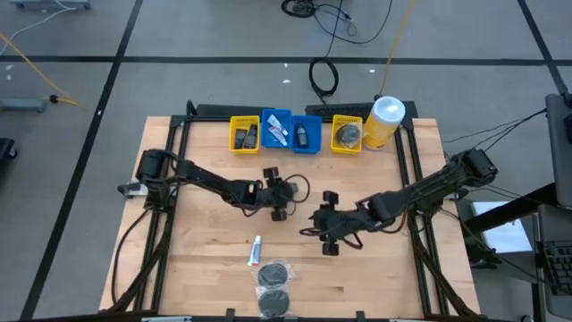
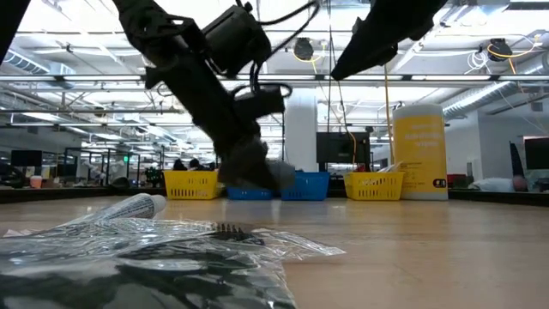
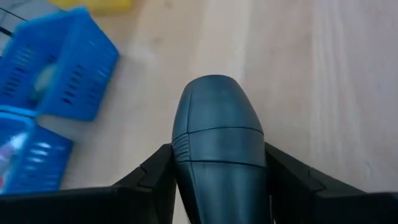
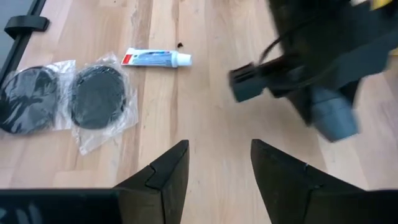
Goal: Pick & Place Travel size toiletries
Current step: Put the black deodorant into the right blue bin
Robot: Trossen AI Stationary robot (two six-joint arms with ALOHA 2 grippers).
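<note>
A small dark grey-blue bottle (image 3: 215,124) sits between the fingers of my left gripper (image 3: 217,183), which is shut on it over the table's middle (image 1: 281,202). The low view shows the bottle (image 2: 251,167) above the wood. My right gripper (image 4: 219,168) stands open a little to the right (image 1: 315,225), with nothing between its fingers. Toward the near edge lie a white printed tube (image 4: 155,58) and two dark mesh puffs in clear bags (image 4: 99,96), (image 4: 28,99), all flat on the table. My left gripper pinches the bottle's body (image 3: 186,168) between its two fingers, one on each side. The bottle lies along the fingers, its rounded end (image 3: 214,93) sticking out ahead of them. The fingers slant down toward the table's right side. The bottle is lifted clear of the table.
Along the far edge stand a yellow bin (image 1: 243,134), two blue bins (image 1: 275,130), (image 1: 307,134), another yellow bin (image 1: 347,134) and a big yellow canister with a white lid (image 1: 384,121). Bare wood (image 1: 393,268) lies at the near right.
</note>
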